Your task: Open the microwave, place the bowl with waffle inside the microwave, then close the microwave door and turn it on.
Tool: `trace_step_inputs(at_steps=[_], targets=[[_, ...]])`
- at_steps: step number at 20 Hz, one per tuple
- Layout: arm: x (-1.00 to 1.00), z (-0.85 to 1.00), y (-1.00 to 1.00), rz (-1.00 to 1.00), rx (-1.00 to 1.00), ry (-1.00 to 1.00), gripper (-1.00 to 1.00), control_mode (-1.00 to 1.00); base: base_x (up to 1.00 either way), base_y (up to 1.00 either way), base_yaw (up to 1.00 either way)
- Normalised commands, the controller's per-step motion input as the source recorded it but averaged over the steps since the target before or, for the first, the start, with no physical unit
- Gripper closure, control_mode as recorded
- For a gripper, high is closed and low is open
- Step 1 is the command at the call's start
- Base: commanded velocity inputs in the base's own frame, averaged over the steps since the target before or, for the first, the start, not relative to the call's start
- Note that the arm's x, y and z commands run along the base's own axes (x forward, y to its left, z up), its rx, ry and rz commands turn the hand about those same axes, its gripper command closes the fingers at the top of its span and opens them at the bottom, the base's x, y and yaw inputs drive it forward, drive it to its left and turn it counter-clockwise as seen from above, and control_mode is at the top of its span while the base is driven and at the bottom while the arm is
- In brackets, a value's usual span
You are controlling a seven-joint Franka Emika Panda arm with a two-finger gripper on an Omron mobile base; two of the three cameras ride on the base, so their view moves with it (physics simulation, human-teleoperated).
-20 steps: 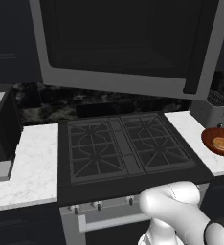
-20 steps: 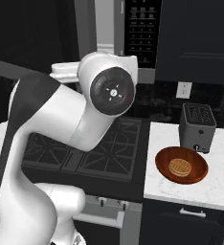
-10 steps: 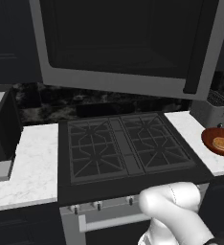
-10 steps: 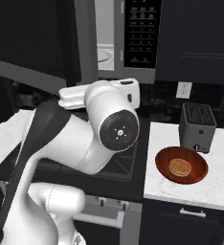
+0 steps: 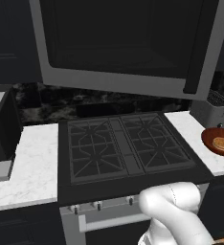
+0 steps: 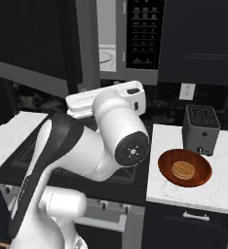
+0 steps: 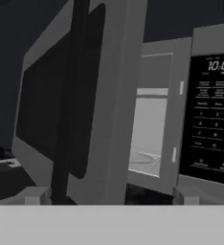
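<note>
- The microwave [image 6: 130, 44] is seen up on the wall above the stove [image 5: 126, 148], with its black keypad strip [image 7: 213, 119] on the right side.
- The microwave door [image 5: 118, 43] is swung open and stands out wide over the stove.
- A black bar handle [image 5: 196, 48] is seen on the door, near its free edge.
- Through the gap beside the door, the light grey inside of the microwave [image 7: 150, 134] can be seen.
- The bowl [image 6: 184, 168] is set on the white bench [image 6: 218, 194], to the right of the stove.
- The waffle [image 6: 183, 169] is lying flat in the middle of the bowl.
- A small grey toaster [image 6: 200, 129] is standing just behind the bowl on the same bench.
- The jaws are spread wide apart, and nothing is held between them.
- In the hand view, the two finger tips [image 7: 35, 195] are seen low down, well apart, with the open door and the keypad in front of them.
- The bowl is not touched by the arm [image 6: 96, 146], which is bent in front of the stove.
- Another white bench [image 5: 30, 162] is seen on the left side of the stove.
</note>
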Motion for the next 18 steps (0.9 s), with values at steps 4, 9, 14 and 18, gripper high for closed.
trace_step_inputs(at_steps=[4,9,14,18], targets=[[0.02,-0.02,-0.29,0.26,-0.10,-0.20,-1.00,-1.00,0.00,0.00,0.00],[0.07,-0.16,-0.09,0.24,-0.23,-0.27,-1.00,-1.00,0.00,0.00,0.00],[0.04,-0.18,0.04,0.03,-0.37,-0.37,-1.00,-1.00,0.00,0.00,0.00],[0.05,-0.09,0.01,0.00,-0.37,-0.39,-1.00,-1.00,0.00,0.00,0.00]])
